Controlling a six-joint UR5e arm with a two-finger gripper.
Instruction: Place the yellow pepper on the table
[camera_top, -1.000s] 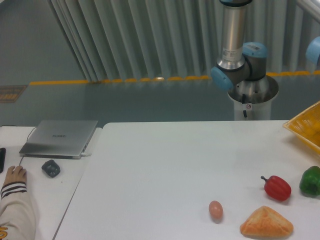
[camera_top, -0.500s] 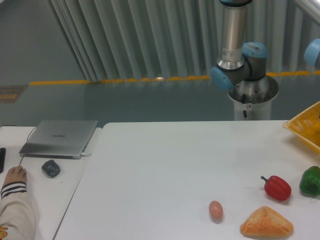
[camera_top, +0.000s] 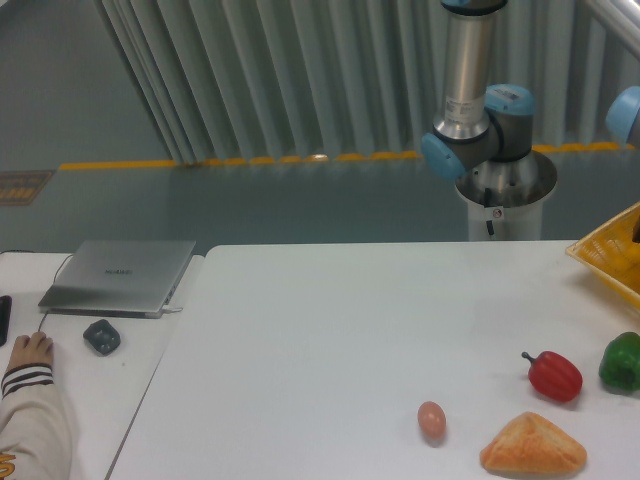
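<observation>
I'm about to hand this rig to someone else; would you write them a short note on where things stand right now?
Gripper: out of view; the arm's base and lower links show behind the table, and its forearm and a wrist joint at the top right.
Yellow pepper: not visible on the table. A yellow basket sits at the right edge, cut off by the frame; its contents cannot be made out.
On the table: red pepper, green pepper, egg, bread.
Done: nothing that shows.
Left: get the yellow pepper and set it on the table.
</observation>
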